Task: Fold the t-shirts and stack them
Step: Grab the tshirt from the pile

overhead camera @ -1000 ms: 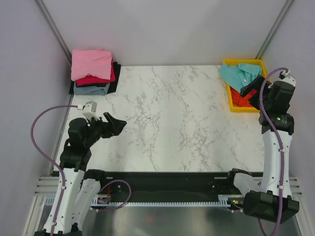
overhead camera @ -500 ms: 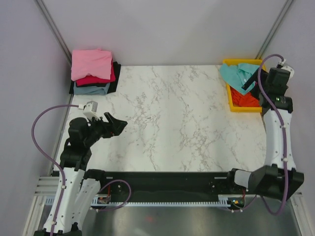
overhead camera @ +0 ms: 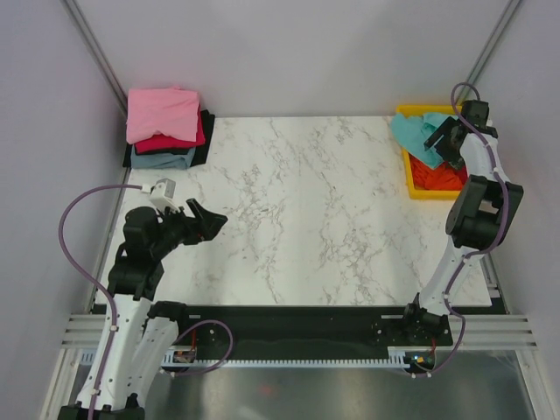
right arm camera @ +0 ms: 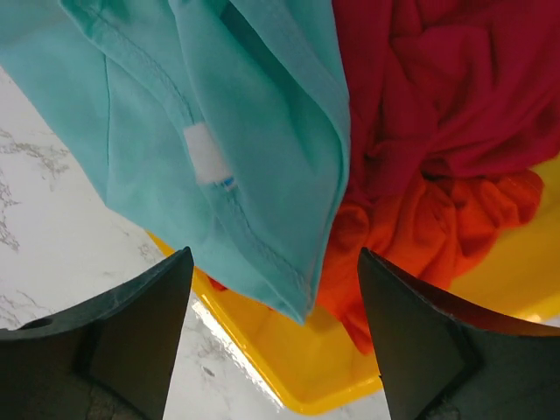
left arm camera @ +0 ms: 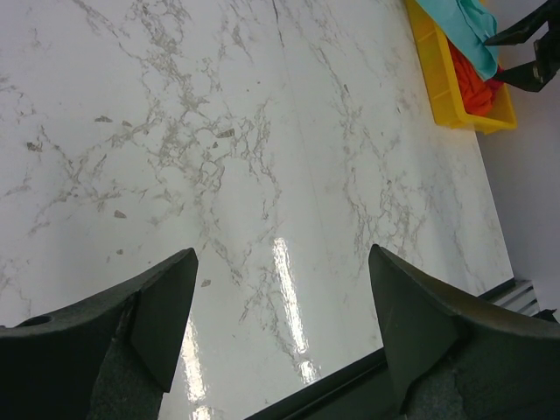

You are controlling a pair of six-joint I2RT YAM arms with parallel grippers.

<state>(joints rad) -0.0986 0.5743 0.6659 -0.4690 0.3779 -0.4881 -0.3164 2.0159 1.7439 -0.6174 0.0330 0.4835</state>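
A crumpled teal-green t-shirt [overhead camera: 418, 131] lies half over the rim of the yellow tray [overhead camera: 409, 166] at the back right, on top of red [right arm camera: 420, 79] and orange [right arm camera: 429, 236] shirts. It fills the upper left of the right wrist view [right arm camera: 219, 131]. My right gripper [overhead camera: 440, 140] hangs open just above these shirts, holding nothing [right arm camera: 276, 302]. A stack of folded shirts, pink [overhead camera: 162, 114] over crimson, grey-blue and black, sits at the back left. My left gripper [overhead camera: 210, 220] is open and empty above the marble table [left arm camera: 280, 297].
The tray also shows far off in the left wrist view [left arm camera: 437, 74]. Grey walls close in the table at the back and both sides. A black rail [overhead camera: 297, 319] runs along the near edge.
My right arm has reached back and left, bringing its gripper from beside the tray to above the teal-green shirt. The left arm has not moved.
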